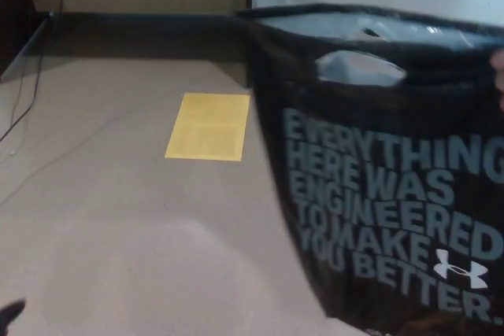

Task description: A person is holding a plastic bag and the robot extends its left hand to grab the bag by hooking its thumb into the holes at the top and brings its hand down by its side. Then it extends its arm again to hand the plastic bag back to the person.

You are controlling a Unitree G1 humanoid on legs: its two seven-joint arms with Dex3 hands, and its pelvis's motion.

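A black plastic bag (378, 194) with pale printed lettering hangs upright and fills the right half of the head view. An oval handle hole (361, 68) shows near its top edge. A person's fingers (498, 76) hold the bag's top at the right border. A small dark tip of my left hand (9, 314) pokes in at the bottom left corner, far from the bag. My right hand does not show.
A yellow rectangle (207, 126) lies on the tan floor (118, 218) left of the bag. A dark cabinet base (142, 25) runs along the back, with a thin cable (24, 108) trailing at the far left.
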